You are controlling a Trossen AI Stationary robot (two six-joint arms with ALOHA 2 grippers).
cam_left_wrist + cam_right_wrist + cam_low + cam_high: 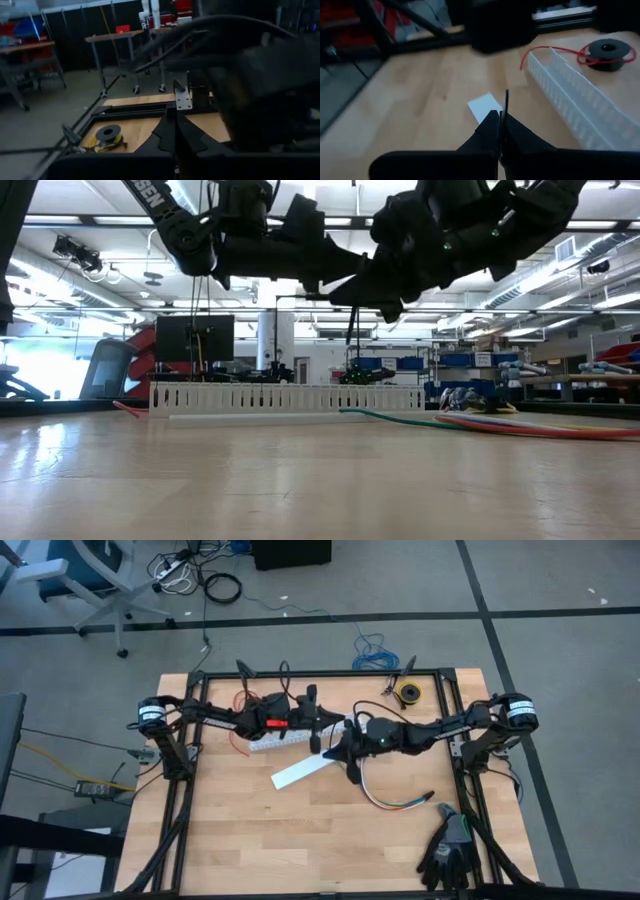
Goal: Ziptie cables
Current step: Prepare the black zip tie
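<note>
Your ziptie (pixel 506 102), a thin dark strip, stands upright, pinched in the closed right end effector (pixel 501 122) above mid-table. The multicoloured cables (pixel 398 804) curve on the table (pixel 300 840) nearby. The left end effector (pixel 175 131) hovers closed on the ziptie too.

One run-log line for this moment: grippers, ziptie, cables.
left gripper: shut on thin dark ziptie, raised mid-table | right gripper: shut on thin dark ziptie, raised | multicoloured wire cables: loose on wooden table

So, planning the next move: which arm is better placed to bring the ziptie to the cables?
Probably the right: both tools are shut on the ziptie, but the cables lie on the right arm's side.
</note>
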